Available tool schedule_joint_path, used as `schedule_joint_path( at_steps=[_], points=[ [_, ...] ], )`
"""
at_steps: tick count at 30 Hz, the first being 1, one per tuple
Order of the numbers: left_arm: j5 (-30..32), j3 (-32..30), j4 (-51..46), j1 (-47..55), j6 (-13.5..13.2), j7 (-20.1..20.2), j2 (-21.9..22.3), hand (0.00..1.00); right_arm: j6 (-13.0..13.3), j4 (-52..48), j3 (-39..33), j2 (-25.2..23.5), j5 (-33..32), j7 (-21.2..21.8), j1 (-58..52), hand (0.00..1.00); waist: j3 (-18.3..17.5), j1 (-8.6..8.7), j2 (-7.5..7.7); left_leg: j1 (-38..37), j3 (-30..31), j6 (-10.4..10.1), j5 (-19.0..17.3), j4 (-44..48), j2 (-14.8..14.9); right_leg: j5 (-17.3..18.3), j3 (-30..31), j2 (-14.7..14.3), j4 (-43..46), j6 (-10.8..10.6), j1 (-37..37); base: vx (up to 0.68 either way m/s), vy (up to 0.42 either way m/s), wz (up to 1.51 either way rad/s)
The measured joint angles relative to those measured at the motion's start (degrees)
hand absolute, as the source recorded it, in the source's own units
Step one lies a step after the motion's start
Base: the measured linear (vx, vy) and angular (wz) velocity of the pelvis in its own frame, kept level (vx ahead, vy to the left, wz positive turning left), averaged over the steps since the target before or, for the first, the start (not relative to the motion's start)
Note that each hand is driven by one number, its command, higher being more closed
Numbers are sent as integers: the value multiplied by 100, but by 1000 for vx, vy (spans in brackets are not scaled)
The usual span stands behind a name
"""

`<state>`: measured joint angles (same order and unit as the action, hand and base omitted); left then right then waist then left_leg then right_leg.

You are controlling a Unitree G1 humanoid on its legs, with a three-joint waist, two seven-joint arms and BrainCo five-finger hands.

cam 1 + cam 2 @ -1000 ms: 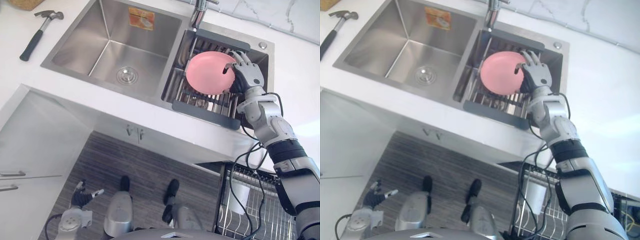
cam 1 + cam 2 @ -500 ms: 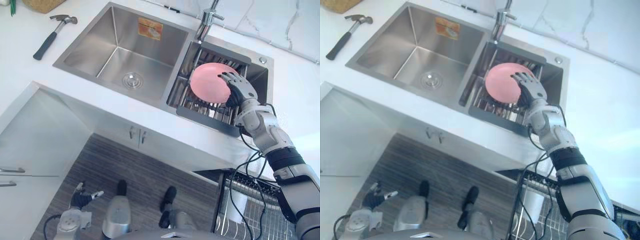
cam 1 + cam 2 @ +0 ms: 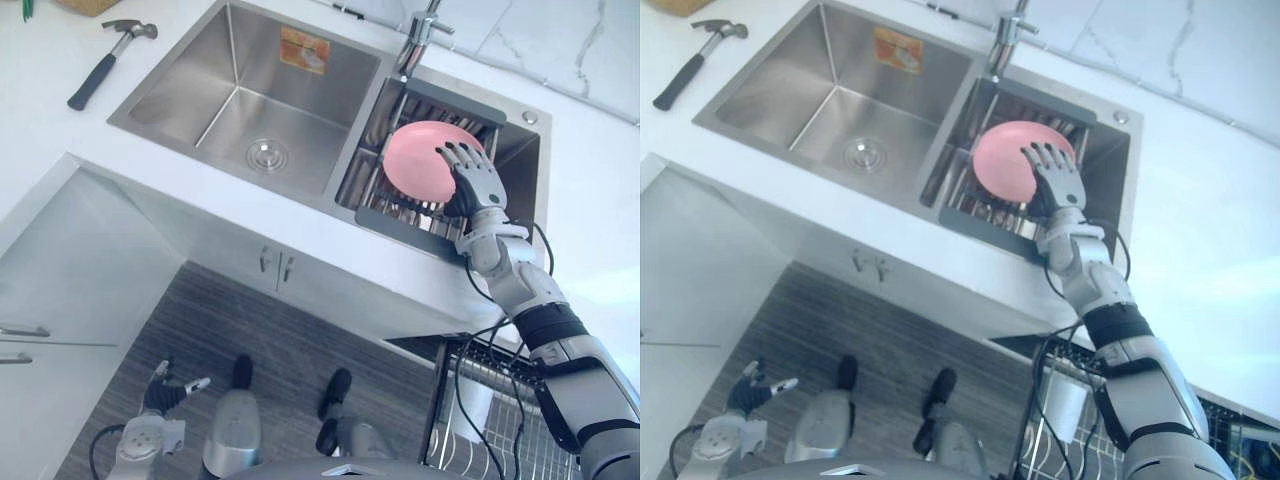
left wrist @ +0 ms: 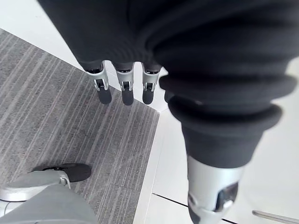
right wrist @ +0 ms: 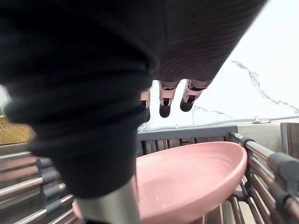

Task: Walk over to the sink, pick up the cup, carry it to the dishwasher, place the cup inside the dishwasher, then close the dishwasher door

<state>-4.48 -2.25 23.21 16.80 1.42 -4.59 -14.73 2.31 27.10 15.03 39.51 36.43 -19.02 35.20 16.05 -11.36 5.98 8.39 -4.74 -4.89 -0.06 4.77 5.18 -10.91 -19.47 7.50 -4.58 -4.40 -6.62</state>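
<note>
A shallow pink dish point(image 3: 415, 160) rests in the dark-framed drying rack point(image 3: 400, 215) over the right half of the steel sink point(image 3: 230, 115). My right hand point(image 3: 473, 183) is at the dish's right rim with straight, spread fingers, open. In the right wrist view the fingers point(image 5: 164, 105) hover just above the pink dish point(image 5: 187, 182) and curl round nothing. My left hand point(image 3: 160, 397) hangs low near the floor, its fingers point(image 4: 124, 91) relaxed and open, holding nothing.
A hammer point(image 3: 108, 62) lies on the white counter left of the sink. The faucet point(image 3: 420, 35) stands behind the rack. A wire dishwasher rack point(image 3: 500, 425) shows at the lower right, below the counter edge. White cabinet fronts point(image 3: 60, 280) are at the left.
The camera has shifted. My right hand has slid from the dish's right edge further over it, fingers spreading. The pink dish stays in the rack.
</note>
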Motion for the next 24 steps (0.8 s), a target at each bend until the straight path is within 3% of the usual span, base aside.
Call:
schedule_joint_path(
  at_steps=[6,16,20,24],
  points=[
    [-112,-18,-1,-20,-41,-5,1,0,-49,350,2,-64,-106,-193,390,0,37,-6,18,168,15,4,6,44,-9,-36,11,9,0,7,-144,2,1,1],
    [-200,-218,1,-107,-166,-1,1,0,-239,701,11,21,-256,-296,1068,0,392,28,-7,395,-5,1,-15,182,5,-33,14,6,0,-17,-322,-17,-1,-2],
    [-233,-219,-3,-172,-166,2,1,0,-182,772,52,205,-350,-185,1236,0,507,30,-37,494,5,12,-35,304,21,-123,9,-2,0,33,-347,0,0,0],
    [-407,-225,-20,-172,-152,6,-3,0,-88,780,92,270,-352,233,1289,0,570,2,-86,504,7,11,-80,309,23,-77,-3,0,0,-13,-350,0,0,0]
  ],
)
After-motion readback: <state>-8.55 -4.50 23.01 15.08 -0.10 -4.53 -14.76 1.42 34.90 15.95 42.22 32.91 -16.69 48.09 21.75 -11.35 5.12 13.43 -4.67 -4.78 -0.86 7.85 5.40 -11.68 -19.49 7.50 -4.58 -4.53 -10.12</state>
